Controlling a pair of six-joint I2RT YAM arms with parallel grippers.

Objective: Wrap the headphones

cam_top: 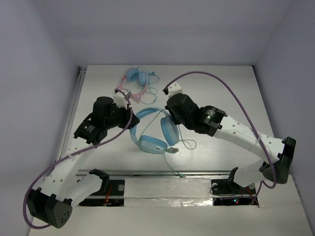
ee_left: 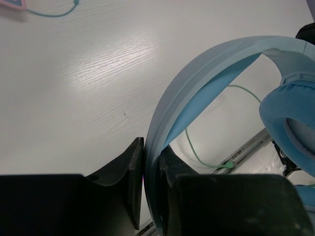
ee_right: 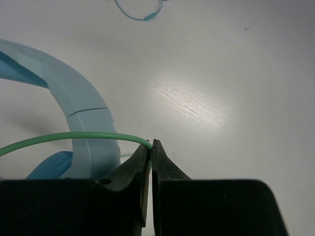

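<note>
Pinching the cable at its very tips, right hand risks losing it once wrapping adds tension. Left hand clamps the headband; headphones sit just nearside of the pink cat-ear pair. Hard pull could twist them loose.

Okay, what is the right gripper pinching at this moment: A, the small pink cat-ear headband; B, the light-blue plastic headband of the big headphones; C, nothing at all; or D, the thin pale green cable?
D: in the right wrist view the right gripper is shut on the thin pale green cable, which arcs away to the left from its fingertips.
</note>
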